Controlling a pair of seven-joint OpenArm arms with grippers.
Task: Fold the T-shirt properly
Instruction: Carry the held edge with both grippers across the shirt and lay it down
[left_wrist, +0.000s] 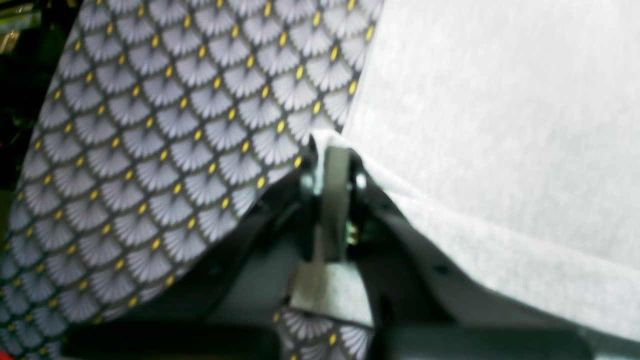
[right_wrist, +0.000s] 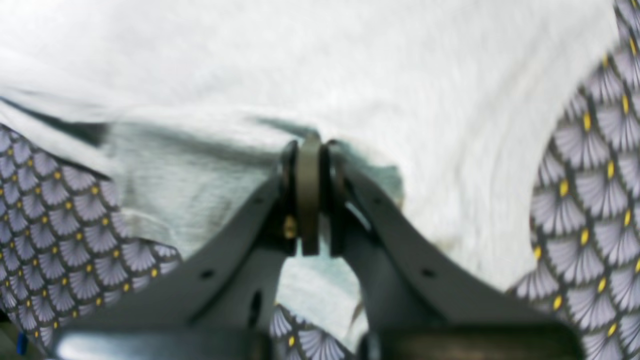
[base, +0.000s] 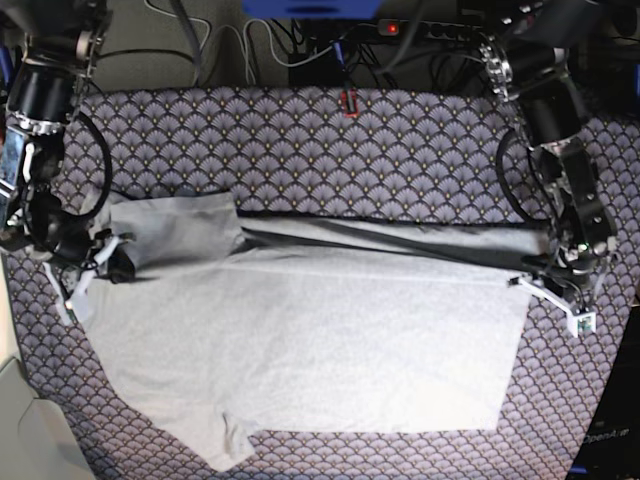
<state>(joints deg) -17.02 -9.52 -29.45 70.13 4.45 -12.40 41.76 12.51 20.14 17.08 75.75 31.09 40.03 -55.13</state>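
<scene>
The light grey T-shirt (base: 320, 340) lies spread on the purple scallop-patterned tablecloth (base: 350, 160), with no lettering showing. Its far edge is gathered into a long raised fold (base: 400, 238) running between my two grippers. My right gripper (base: 100, 255) is at the shirt's left end by a sleeve; in the right wrist view it (right_wrist: 309, 145) is shut on bunched grey fabric (right_wrist: 400, 75). My left gripper (base: 545, 275) is at the shirt's right far corner; in the left wrist view it (left_wrist: 332, 150) is shut on the shirt's edge (left_wrist: 500, 125).
Cables and a power strip (base: 420, 30) lie behind the table's far edge. A small red object (base: 349, 102) sits on the cloth at the back middle. A sleeve (base: 215, 445) points toward the front left edge. Tablecloth (left_wrist: 150, 150) (right_wrist: 60, 225) shows beside each gripper.
</scene>
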